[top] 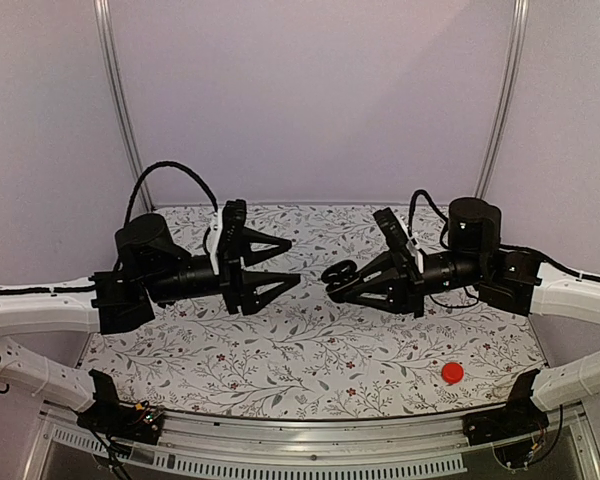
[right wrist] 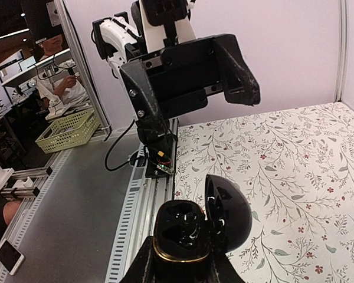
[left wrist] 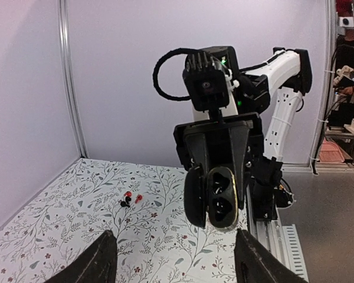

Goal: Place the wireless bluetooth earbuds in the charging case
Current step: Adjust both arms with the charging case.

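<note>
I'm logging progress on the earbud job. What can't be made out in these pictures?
Charging case: whether its wells are filled; right wrist view, interior dark and glossy.
Small black and red bits on the table: left wrist view, too small to identify.

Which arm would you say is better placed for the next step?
Left, probably. The left hand is open and empty, facing the case, while the right hand is shut on that open case above the table and should just hold it.
</note>
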`<state>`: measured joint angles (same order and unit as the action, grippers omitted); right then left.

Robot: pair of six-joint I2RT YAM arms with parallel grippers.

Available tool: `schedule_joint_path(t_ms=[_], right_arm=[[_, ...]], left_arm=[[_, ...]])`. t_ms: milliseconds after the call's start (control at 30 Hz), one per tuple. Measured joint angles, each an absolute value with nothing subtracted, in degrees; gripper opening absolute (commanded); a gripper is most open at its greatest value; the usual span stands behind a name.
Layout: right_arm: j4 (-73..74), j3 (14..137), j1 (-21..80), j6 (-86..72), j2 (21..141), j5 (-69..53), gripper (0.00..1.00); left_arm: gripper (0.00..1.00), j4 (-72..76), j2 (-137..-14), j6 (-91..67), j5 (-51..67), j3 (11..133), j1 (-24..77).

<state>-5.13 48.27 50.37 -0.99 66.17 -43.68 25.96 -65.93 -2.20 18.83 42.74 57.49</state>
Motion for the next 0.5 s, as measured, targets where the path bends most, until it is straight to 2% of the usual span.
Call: schedule_joint_path(t_ms=[200, 500], right_arm=[[-11.16, 48.05, 49.84, -5.15, 65.67, -43.75, 0.00], [-13.78, 48.05, 49.84, -6.55, 65.69, -46.37, 0.00]], left_arm=[[0.57, 28.18, -65.56, -3.14, 21.91, 40.47, 57.89], [0.57, 31.16, -67.66, -7.27, 27.07, 40.66, 58.04]])
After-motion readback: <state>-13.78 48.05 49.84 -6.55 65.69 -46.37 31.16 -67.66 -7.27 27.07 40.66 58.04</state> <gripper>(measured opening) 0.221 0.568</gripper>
